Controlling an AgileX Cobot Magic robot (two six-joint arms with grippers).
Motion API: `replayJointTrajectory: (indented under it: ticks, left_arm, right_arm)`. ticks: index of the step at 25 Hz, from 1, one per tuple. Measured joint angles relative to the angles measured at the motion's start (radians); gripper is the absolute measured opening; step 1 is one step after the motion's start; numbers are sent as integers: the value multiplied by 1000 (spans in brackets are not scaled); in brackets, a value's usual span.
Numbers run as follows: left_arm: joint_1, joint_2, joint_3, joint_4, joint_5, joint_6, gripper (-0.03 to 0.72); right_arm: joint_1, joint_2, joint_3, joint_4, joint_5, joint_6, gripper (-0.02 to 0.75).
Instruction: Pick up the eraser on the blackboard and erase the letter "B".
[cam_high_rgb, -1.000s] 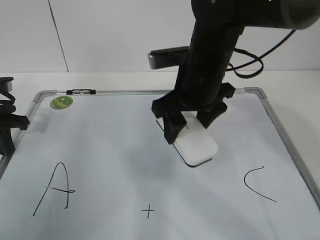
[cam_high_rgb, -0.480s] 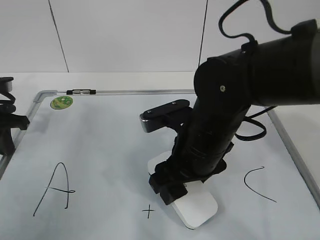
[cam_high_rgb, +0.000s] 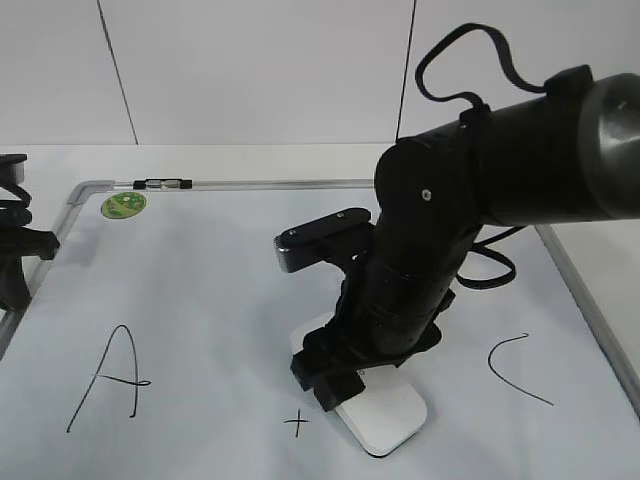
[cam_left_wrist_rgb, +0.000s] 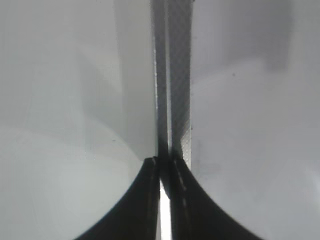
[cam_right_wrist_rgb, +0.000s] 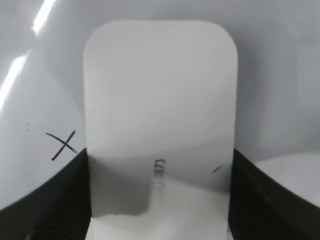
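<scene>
Right gripper (cam_high_rgb: 345, 375) clamps the eraser (cam_high_rgb: 385, 418) across its width, jaws pressed on both long sides in the right wrist view, presumably so the dark underside sits flat on the blackboard (cam_high_rgb: 210, 290) for wiping. Eraser lies just right of a small cross-shaped mark (cam_high_rgb: 296, 423), between the "A" (cam_high_rgb: 108, 378) and the "C" (cam_high_rgb: 515, 367). No complete letter "B" visible; the cross may be its remnant, or the arm hides the rest. Left gripper (cam_left_wrist_rgb: 162, 167) parked at the board's left frame edge, fingers nearly together, holding nothing. No containers present. Green sticker (cam_high_rgb: 123, 205) far corner from eraser.
</scene>
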Motion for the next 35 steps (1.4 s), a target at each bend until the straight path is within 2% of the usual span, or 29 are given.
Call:
replayJointTrajectory:
  ticks: [12,23,27,32,35]
  left_arm:
    - [2,0,0,0,-2,0,16]
    - [2,0,0,0,-2,0,16]
    - [2,0,0,0,-2,0,16]
    - [2,0,0,-2,-2,2,16]
    - [2,2,0,-3,-2,2,16]
  right_arm:
    - [13,21,-17,24,21,-4,539]
    - [284,31,-17,50,-41,-6,539]
    - [301,33,-17,10,-45,26,539]
    - [303,39,-21,-164,-37,219,539]
    - [269,43,-23,-245,-34,296,539]
